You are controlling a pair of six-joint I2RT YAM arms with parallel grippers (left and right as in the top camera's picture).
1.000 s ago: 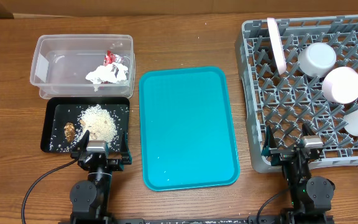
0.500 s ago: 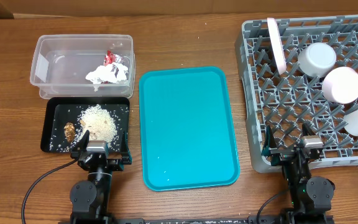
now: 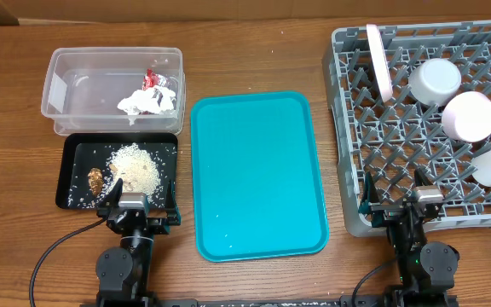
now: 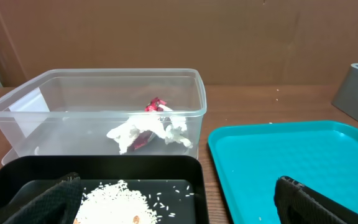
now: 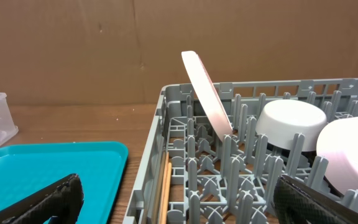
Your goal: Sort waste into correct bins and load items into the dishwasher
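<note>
looks like final step: napkin (image 3: 147, 102), wrapper (image 3: 151, 79) in clear tub (image 3: 58, 60); rice (image 3: 135, 168), brown lump (image 3: 95, 178) in black tray (image 3: 68, 200); dishes (image 3: 468, 115), chopsticks (image 5: 164, 186) in rack (image 3: 348, 51). left gripper (image 3: 137, 205), right gripper (image 3: 401, 205) spread wide, empty. next: just verify.

My overhead camera looks straight down, far enough to take in most of the table (image 3: 254, 51). The left wrist camera sits low and close at the black tray (image 4: 42, 168), facing the back across the clear tub (image 4: 55, 118). The right wrist camera, just as low, faces into the dish rack (image 5: 229, 168). Both wrist views catch the teal tray (image 4: 291, 155), and overhead covers all of it.
</note>
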